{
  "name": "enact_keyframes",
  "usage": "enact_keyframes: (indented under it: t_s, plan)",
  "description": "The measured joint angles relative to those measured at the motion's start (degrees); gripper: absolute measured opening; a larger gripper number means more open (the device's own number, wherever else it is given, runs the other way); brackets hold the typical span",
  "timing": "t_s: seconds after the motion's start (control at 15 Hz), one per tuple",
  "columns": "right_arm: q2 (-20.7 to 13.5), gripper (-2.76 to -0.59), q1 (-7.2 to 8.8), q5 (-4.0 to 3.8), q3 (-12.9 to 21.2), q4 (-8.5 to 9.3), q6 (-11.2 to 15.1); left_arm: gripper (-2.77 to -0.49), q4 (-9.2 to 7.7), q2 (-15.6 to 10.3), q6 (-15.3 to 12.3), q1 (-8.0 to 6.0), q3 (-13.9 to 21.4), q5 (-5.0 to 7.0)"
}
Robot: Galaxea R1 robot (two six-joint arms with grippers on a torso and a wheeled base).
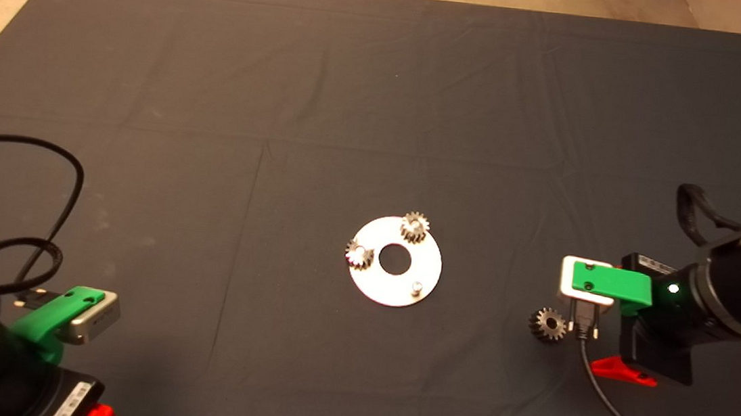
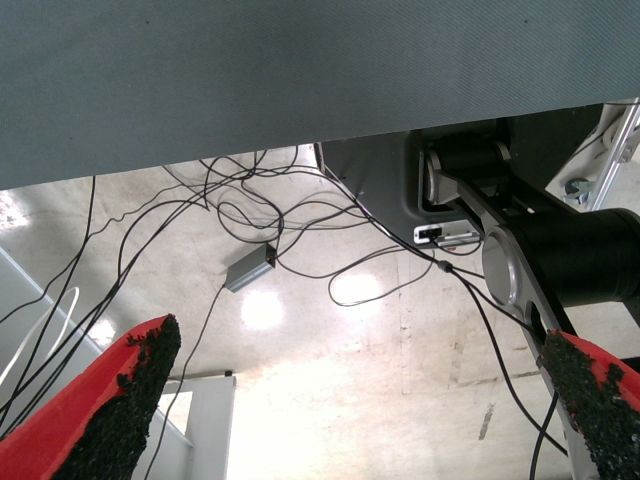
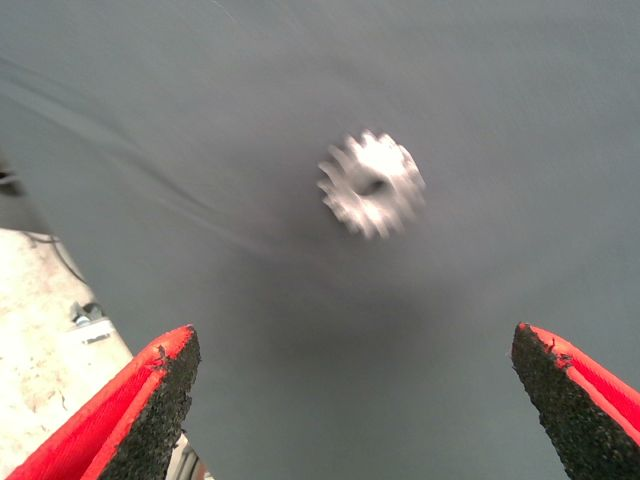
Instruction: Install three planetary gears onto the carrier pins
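Two gears are on, one to go. We see the disc [image 1: 396,261] at the centre of the frame on the counter [image 1: 286,91], with a gear [image 1: 415,226] seated at its upper edge and a second gear [image 1: 359,254] at its left edge. The bare pin [image 1: 416,286] stands at its lower right, waiting.

The last gear [image 1: 548,324] lies flat on the mat, to the right of the disc and well apart from it. The right end effector [image 3: 355,400] hangs just beside it, fingers [image 3: 150,400] spread wide and holding nothing. In its wrist view the gear [image 3: 372,184] sits ahead of the gap, not yet between the pads.

We judge this to be the approach for the third pick. The next move calls for centring the fingers over the gear, closing on its teeth, then carrying it to the bare pin (bore lined up square).

The left end effector [image 2: 350,410] is parked at the lower left, open and empty, its camera looking past the mat at floor cables.

Hard to make out: the gear is blurred in the wrist view, and from above the right fingers are mostly hidden by the camera mount.
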Motion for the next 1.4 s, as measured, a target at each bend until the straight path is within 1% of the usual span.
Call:
enact_keyframes:
  t_s: [0.07,0.13,0.2,0.27,0.4,0.47,0.53,0.6,0.67,0.73,0.8,0.87,0.93,1.0,1.07,1.13,1.2,1.27,1.33,1.4]
  plan:
    - [-1.5,-1.04,-0.15,-0.06,0.1,-1.18,0.0,-0.64,-0.12,0.0,0.1,0.0,0.0,-0.01]
    - [-2.9,-1.04,-0.77,0.01,0.3,-2.21,0.0,-0.64,-0.36,0.0,0.1,0.0,0.0,-0.01]
    - [-4.1,-1.04,-1.49,-0.04,0.4,-2.78,0.0,-0.64,-0.45,0.0,0.1,0.0,0.0,0.02]
    - [-5.3,-1.04,-2.22,0.05,0.5,-3.52,0.7,-0.64,-0.48,0.0,0.1,0.0,0.0,-0.01]
    - [-7.3,-1.04,-3.04,0.05,0.6,-4.82,2.6,-0.64,-0.73,0.0,0.1,0.0,0.0,-0.01]
    - [-8.9,-1.04,-3.51,-0.09,0.6,-6.24,3.8,-0.64,-0.8,0.0,0.1,0.0,0.0,-0.01]
    - [-10.0,-1.04,-4.03,-0.06,0.7,-7.29,4.7,-0.64,-0.8,0.0,0.1,0.0,0.0,-0.01]
    - [-10.8,-1.04,-4.47,0.4,0.7,-7.85,5.3,-0.64,-0.83,0.0,0.1,0.0,0.0,-0.01]
    - [-11.3,-1.04,-5.0,1.7,0.7,-8.16,6.2,-0.64,-0.84,0.0,0.1,0.0,0.0,-0.01]
    - [-11.8,-1.04,-5.82,4.07,0.8,-8.64,6.7,-0.64,-0.84,0.0,0.1,0.0,0.0,0.02]
    - [-12.0,-1.04,-7.44,6.49,0.8,-9.36,7.4,-0.64,-0.86,0.0,0.1,0.0,0.0,-0.01]
    - [-11.9,-1.04,-9.72,8.12,0.9,-10.23,7.9,-0.64,-0.86,0.0,0.1,0.0,0.0,-0.01]
    - [-11.9,-1.04,-12.45,9.37,1.0,-11.01,8.6,-0.64,-0.91,0.0,0.1,0.0,0.0,0.02]
    - [-11.9,-1.04,-13.68,9.86,1.2,-12.13,9.4,-0.64,-0.91,0.0,0.1,0.0,0.0,0.01]
    - [-11.9,-1.04,-13.92,9.94,1.3,-13.8,9.7,-0.64,-0.91,0.0,0.1,0.0,0.0,-0.01]
    - [-11.7,-1.04,-13.98,9.88,1.3,-15.99,10.0,-0.64,-0.92,0.0,0.1,0.0,0.0,-0.01]
    - [-11.2,-1.04,-14.47,9.83,1.3,-18.24,10.3,-0.64,-0.92,0.0,0.1,0.0,0.0,-0.01]
    - [-10.4,-1.04,-15.25,9.58,1.4,-20.35,10.5,-0.64,-0.95,0.0,0.1,0.0,0.0,0.02]
    - [-9.6,-1.04,-15.96,9.13,1.6,-21.54,10.5,-0.64,-0.97,0.0,0.1,0.0,0.0,0.04]
    - [-8.8,-1.04,-16.24,8.07,1.8,-22.17,10.5,-0.64,-0.97,0.0,0.1,0.0,0.0,-0.01]
